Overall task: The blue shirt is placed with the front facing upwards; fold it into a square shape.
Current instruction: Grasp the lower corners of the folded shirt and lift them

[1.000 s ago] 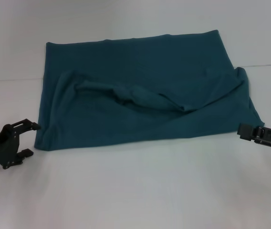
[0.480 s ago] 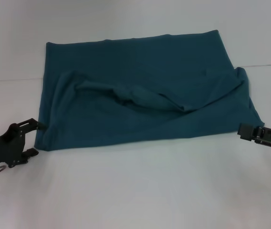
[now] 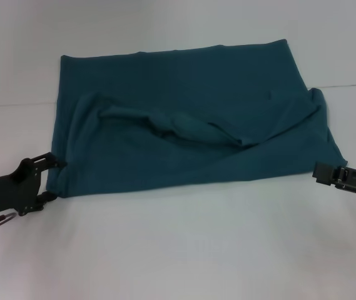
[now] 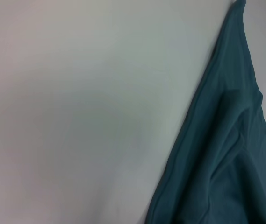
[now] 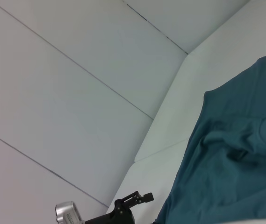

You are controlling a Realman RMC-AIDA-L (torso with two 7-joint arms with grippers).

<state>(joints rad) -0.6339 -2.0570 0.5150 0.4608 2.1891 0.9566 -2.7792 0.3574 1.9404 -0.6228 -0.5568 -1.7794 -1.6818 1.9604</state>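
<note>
Over at about 8 o'clock on the white worktop, the left end effector sits right at the near left corner of the blue shirt. Its two fingers are parted, one above and one below the corner edge, touching or nearly touching the cloth but not clamped on it as far as I can see. The shirt lies spread across the middle of the worktop, already doubled into a broad rectangle, with a rumpled ridge running across its centre. I'd say the step in hand is taking hold of that corner for another fold; the next move calls for closing on the edge, catching every layer. Round at 4 o'clock, the right end effector rests just beside the shirt's near right corner, holding nothing; how far it is open I cannot tell.
</note>
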